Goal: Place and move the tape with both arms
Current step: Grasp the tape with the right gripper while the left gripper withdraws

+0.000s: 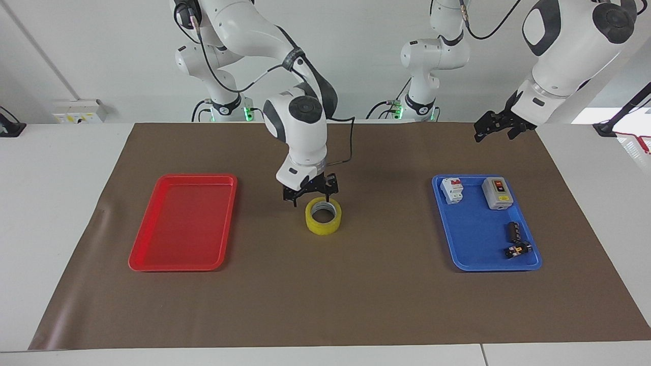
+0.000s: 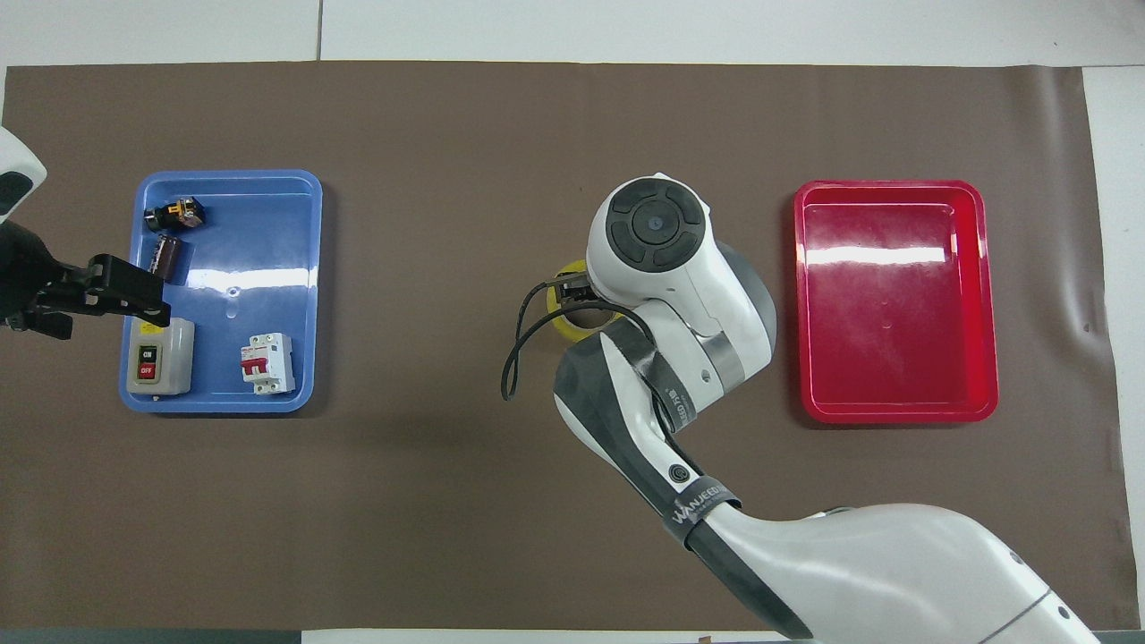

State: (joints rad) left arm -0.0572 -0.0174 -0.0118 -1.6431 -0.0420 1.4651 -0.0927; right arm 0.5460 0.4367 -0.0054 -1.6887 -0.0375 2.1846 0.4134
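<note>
With the tape [image 1: 323, 215] flat on the counter beside the red tray [image 1: 152, 254], my right tool [image 1: 311, 195] hung open above it, apparently poised to descend and grip, my left tool [image 1: 497, 127] waiting open.

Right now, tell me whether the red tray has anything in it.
Empty. The red tray shows only its bare glossy floor in both views; the tape lies on the brown mat beside it.

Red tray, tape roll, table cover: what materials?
Red tray: likely glossy moulded plastic; bright glare streaks in the overhead view. Tape roll: translucent yellow film on a pale core, probably card or plastic. Table cover: matte brown sheet, maybe paper; creased near its edges.
</note>
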